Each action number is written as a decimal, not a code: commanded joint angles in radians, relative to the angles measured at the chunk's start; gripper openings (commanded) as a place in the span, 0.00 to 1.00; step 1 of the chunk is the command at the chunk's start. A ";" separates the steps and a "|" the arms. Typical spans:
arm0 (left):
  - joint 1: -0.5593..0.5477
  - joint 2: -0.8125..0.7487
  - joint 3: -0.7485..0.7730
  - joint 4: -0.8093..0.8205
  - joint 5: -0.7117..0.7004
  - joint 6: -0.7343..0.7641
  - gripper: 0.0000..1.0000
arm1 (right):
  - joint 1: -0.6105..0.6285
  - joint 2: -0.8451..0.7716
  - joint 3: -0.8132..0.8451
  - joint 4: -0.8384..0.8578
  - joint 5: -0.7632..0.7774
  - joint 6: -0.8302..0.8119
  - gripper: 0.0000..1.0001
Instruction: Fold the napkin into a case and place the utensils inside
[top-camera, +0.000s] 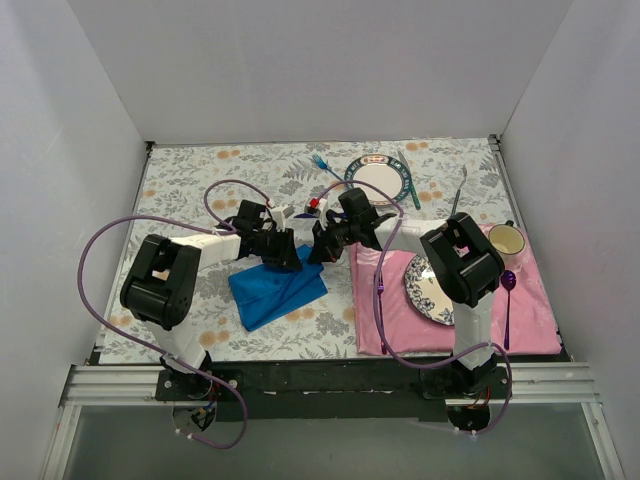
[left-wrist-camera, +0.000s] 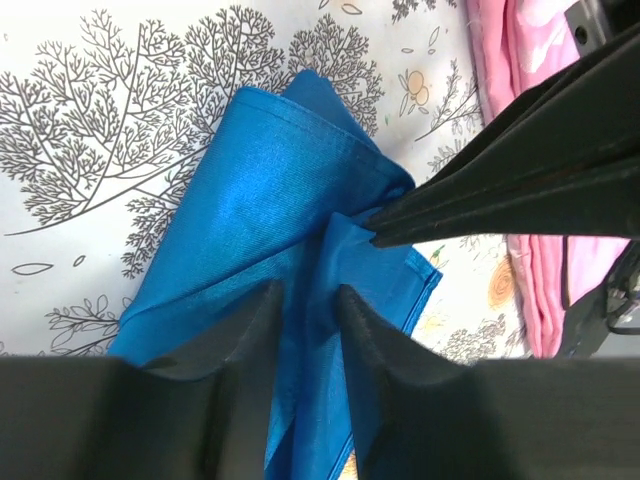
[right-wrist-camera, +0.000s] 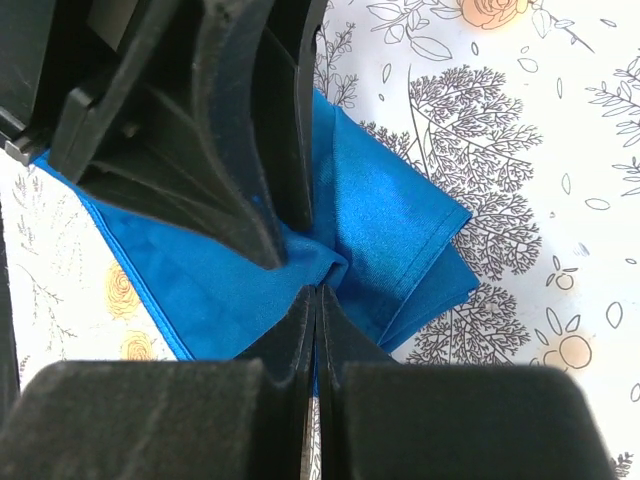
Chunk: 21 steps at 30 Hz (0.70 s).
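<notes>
Blue napkin (top-camera: 278, 288) lies folded left of ctr (top edge bunched up); lt-blue fork (top-camera: 320, 162) flat at far side, well apart

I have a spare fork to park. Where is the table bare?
Bare: the far-left floral cloth, between the left wall and the blue fork; a narrow strip between napkin and pink placemat. Crowded: the middle, where left tool and right tool meet on the napkin, and the placemat's plate and cup.

Plate (top-camera: 424, 291), mug (top-camera: 506, 241), pink placemat (top-camera: 531, 311), floral tablecloth (top-camera: 190, 180)
</notes>
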 joint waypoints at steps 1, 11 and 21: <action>-0.004 0.009 0.028 0.030 0.026 -0.006 0.16 | 0.002 -0.023 0.015 0.038 -0.036 0.012 0.01; -0.004 -0.034 -0.018 -0.072 0.103 0.028 0.00 | -0.015 -0.133 0.007 0.050 0.088 -0.063 0.53; 0.002 -0.037 -0.028 -0.101 0.175 0.073 0.00 | -0.022 -0.221 -0.054 0.152 0.141 -0.102 0.78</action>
